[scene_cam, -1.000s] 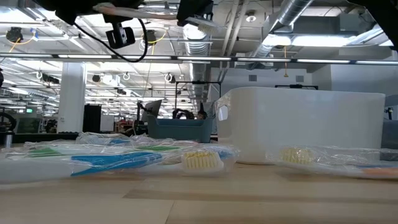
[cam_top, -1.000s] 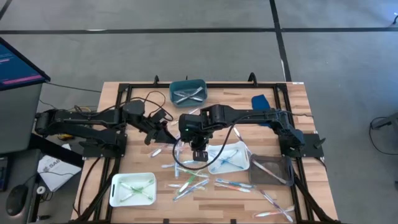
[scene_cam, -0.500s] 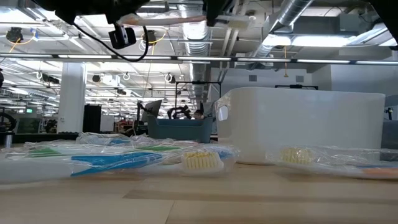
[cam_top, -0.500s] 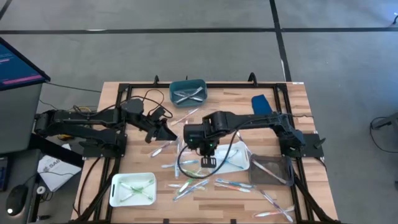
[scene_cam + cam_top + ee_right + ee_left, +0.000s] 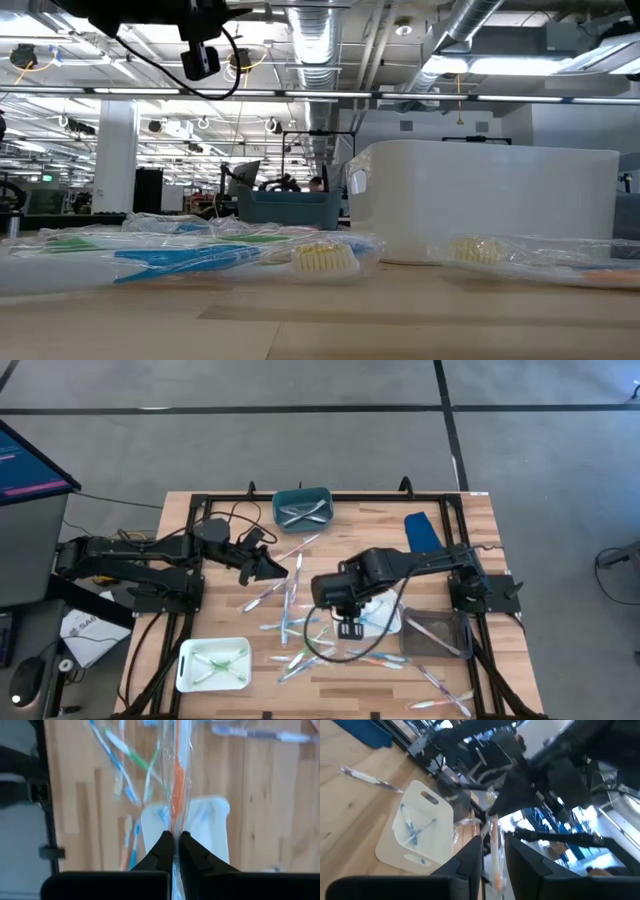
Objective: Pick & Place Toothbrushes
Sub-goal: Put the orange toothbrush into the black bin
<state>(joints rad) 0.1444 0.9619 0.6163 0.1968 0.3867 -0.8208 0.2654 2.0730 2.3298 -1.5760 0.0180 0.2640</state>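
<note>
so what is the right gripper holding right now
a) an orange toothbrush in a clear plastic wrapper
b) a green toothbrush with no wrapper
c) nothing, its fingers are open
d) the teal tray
a: in the right wrist view the right gripper is pinched shut on the orange toothbrush in a clear plastic wrapper, above the white tray.

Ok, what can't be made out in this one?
High view: right end effector covers part of the white tray, hiding what lies beneath.
High view: grey translucent tray, contents too small to tell.
Right wrist view: held toothbrush, bristle end blurred by its wrapper.
Low view: top edge cuts off both end effectors.
</note>
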